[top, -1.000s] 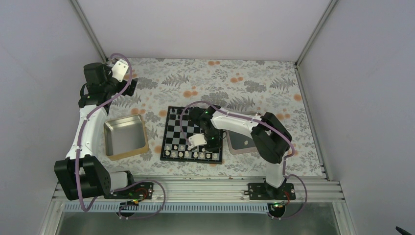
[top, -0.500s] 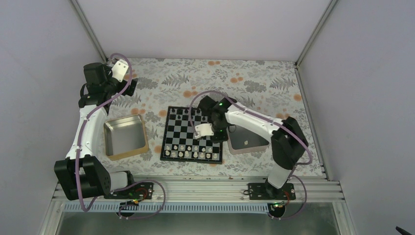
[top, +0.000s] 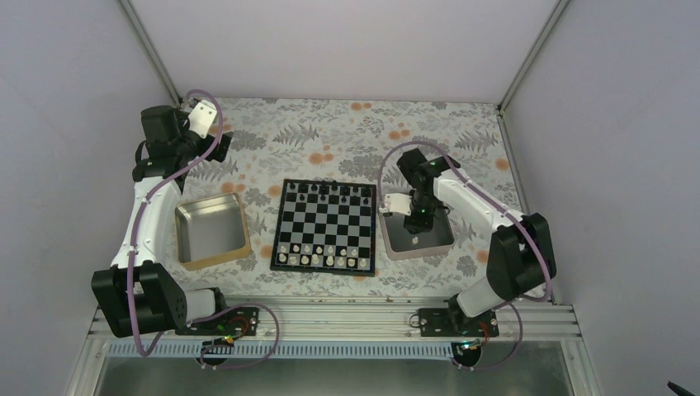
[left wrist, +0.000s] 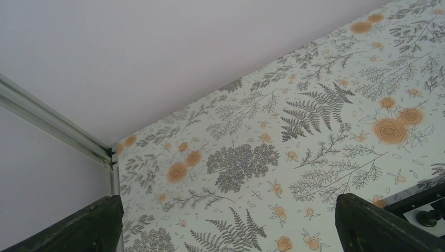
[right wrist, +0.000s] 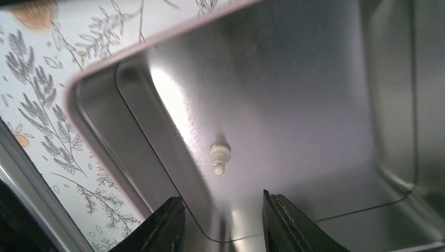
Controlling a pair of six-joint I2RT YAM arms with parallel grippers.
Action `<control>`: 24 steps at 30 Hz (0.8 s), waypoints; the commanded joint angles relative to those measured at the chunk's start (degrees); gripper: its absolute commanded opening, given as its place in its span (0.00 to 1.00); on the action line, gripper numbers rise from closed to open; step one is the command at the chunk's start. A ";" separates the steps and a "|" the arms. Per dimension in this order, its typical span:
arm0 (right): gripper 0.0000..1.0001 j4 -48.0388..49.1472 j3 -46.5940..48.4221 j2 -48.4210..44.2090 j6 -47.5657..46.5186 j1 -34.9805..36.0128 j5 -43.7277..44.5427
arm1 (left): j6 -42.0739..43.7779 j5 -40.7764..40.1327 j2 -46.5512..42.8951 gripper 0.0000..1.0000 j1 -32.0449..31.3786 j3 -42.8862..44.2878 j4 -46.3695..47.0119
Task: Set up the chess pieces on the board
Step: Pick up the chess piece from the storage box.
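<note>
The board [top: 328, 216] lies mid-table, with white chess pieces [top: 322, 255] filling its two near rows and black pieces [top: 330, 190] along the far row. One more white chess piece [right wrist: 220, 157] stands upright on the floor of the right metal tray [right wrist: 131, 79]. My right gripper [right wrist: 223, 223] hangs just above that tray [top: 446, 245], open, with the piece a little ahead of its fingertips and nothing between them. In the top view the right gripper [top: 410, 221] is over the tray's far-left part. My left gripper [top: 221, 144] is open and empty at the far left, above bare tablecloth [left wrist: 252, 157].
A gold-rimmed metal tray [top: 188, 245] stands left of the board. The cell's walls and aluminium posts [top: 148, 49] close in the table on three sides. The left arm arches over the table's left edge.
The right arm has lifted off the board's near rows and swung right to over the right tray, its jaws spreading on the way. The left arm has not moved.
</note>
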 commanded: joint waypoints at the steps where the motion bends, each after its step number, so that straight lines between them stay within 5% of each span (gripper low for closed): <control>1: 0.40 3.26 -3.51 2.22 -1.98 -3.37 0.77 | 0.06 1.01 -0.09 1.00 0.35 0.50 0.38; 24: 0.43 8.38 -8.23 5.12 -3.48 -7.12 -2.95 | -0.30 2.01 -0.15 1.00 0.30 0.95 -0.02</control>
